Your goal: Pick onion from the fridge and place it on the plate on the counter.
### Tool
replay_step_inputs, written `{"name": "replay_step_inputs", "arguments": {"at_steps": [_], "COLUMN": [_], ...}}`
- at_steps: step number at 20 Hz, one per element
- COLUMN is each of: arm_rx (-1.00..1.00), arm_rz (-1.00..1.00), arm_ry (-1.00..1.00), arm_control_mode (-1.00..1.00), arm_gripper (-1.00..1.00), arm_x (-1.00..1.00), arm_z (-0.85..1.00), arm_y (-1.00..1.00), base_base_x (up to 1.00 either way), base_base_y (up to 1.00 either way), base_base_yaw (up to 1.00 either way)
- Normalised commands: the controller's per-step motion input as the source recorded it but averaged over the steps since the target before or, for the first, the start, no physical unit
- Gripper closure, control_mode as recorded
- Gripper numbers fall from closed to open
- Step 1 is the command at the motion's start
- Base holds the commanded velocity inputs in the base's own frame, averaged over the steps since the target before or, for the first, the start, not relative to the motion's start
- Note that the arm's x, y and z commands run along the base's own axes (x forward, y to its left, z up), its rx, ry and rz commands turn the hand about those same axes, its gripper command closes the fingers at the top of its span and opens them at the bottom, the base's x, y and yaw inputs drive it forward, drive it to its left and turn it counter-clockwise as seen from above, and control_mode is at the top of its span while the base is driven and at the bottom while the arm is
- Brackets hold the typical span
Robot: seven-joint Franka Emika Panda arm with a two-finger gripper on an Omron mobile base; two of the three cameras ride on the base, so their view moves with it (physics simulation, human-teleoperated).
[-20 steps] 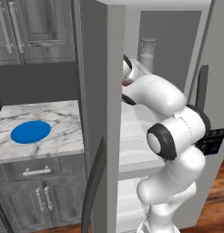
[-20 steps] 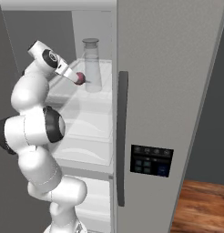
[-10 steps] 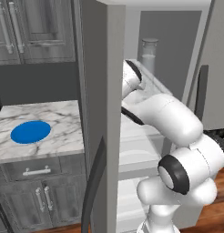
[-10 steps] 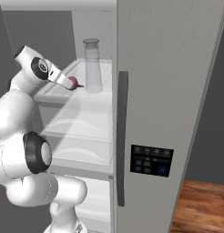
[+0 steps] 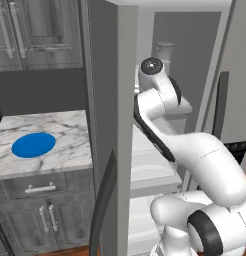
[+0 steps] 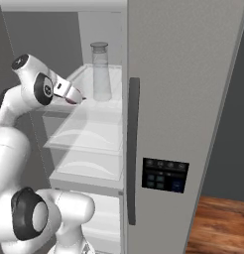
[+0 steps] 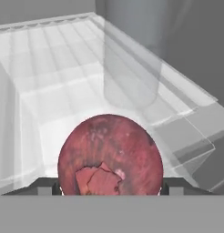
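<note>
The pincer (image 6: pixel 80 98) is clamped on the onion (image 7: pixel 110 154), holding it between its tips just above the fridge's (image 6: pixel 193 99) upper glass shelf (image 7: pixel 54 77). Beyond the pincer, further in on the same shelf, stands a clear glass jar (image 6: pixel 100 72). Well off to its left, the blue plate (image 5: pixel 33 145) lies on the marble bench (image 5: pixel 65 150).

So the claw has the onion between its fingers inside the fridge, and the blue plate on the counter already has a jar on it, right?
Not quite. In the left base view the plate on the counter is bare; the jar stands on the fridge shelf. The claw has the onion between its fingers.
</note>
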Motion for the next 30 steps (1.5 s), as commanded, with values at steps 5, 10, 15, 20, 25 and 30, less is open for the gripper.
{"name": "replay_step_inputs", "arguments": {"at_steps": [5, 10, 15, 20, 25, 30], "arm_rx": [0.07, 0.05, 0.00, 0.00, 0.00, 0.00], "arm_rz": [0.22, 0.19, 0.07, 0.03, 0.03, 0.05], "arm_ry": [0.00, 0.00, 0.04, 0.08, 0.09, 0.09], "arm_control_mode": [-1.00, -1.00, -1.00, -1.00, -1.00, -1.00], "arm_gripper": [1.00, 1.00, 1.00, 1.00, 1.00, 1.00], "arm_x": [-0.79, -0.82, -0.89, -0.86, -0.97, -0.81], "arm_z": [0.08, 0.10, 0.22, 0.25, 0.29, 0.23], "arm_y": [-0.16, -0.08, -0.06, 0.00, -0.01, -0.06], "base_base_x": [0.00, 0.00, 0.00, 0.00, 0.00, 0.00], "base_base_y": [0.00, 0.00, 0.00, 0.00, 0.00, 0.00], "base_base_yaw": [0.00, 0.00, 0.00, 0.00, 0.00, 0.00]}}
